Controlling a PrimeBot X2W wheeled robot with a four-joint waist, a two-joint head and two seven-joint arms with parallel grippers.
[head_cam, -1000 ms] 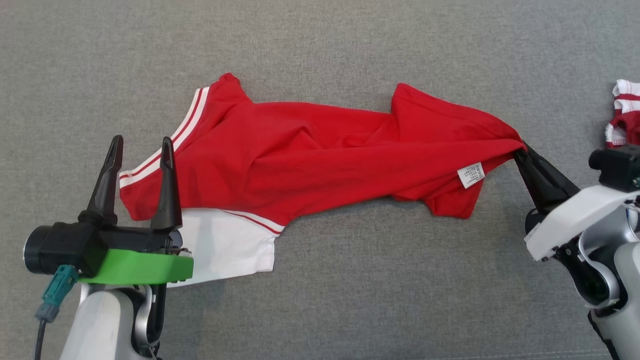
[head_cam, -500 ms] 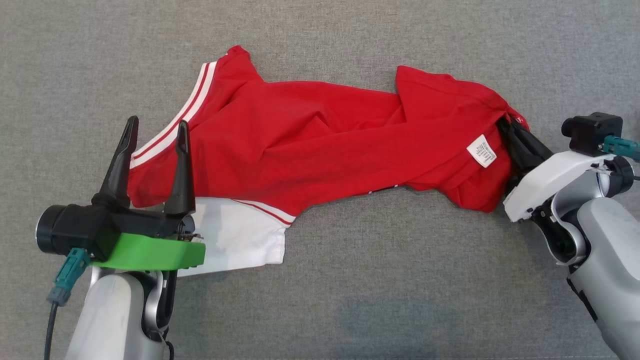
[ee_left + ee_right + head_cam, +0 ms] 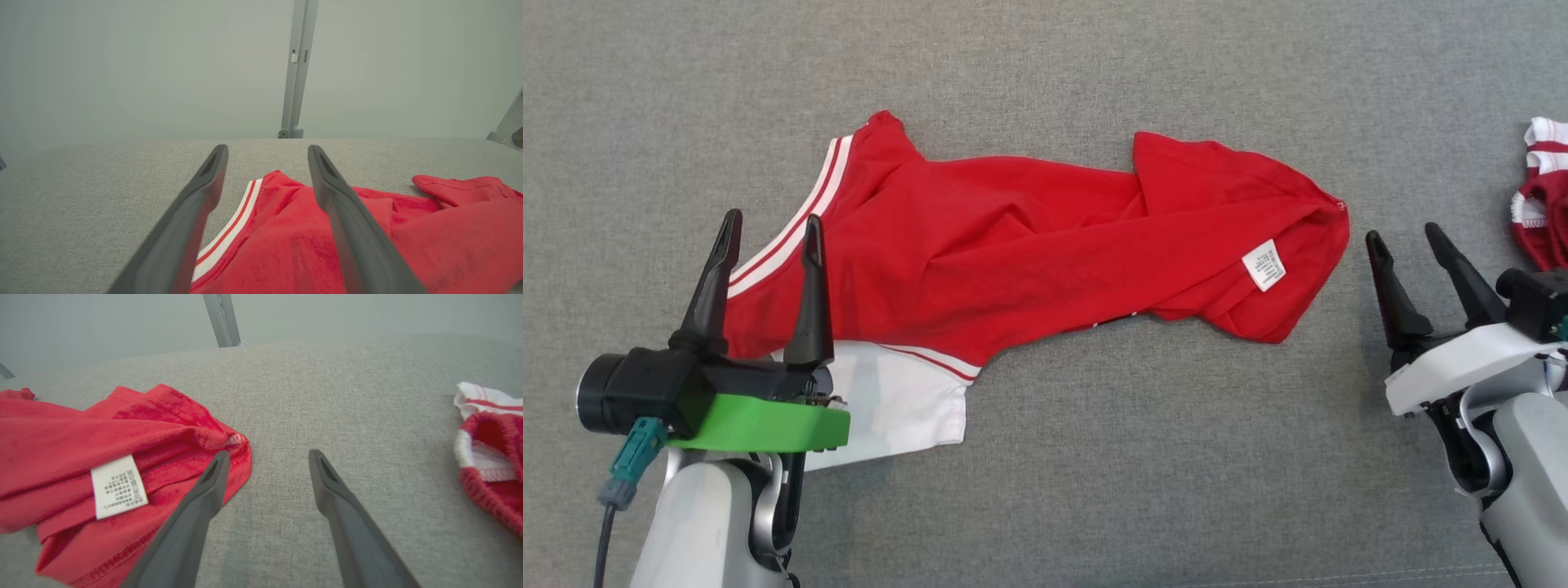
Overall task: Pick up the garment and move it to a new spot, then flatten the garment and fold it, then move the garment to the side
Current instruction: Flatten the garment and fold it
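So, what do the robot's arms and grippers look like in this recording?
The left gripper and right gripper each have two long, dark, tapering fingers. The left wrist carries a green bracket, a black cylindrical housing and a teal connector with a dark cable. The right wrist has a white bracket and a black block. The left forearm and right forearm are pale grey.

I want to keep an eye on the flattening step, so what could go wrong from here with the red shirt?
1. The red shirt lies twisted, with layers doubled near its white label; a pull on one layer may leave folds underneath.
2. A second red-and-white garment lies close to the open right jaws; a reach there might snag it.
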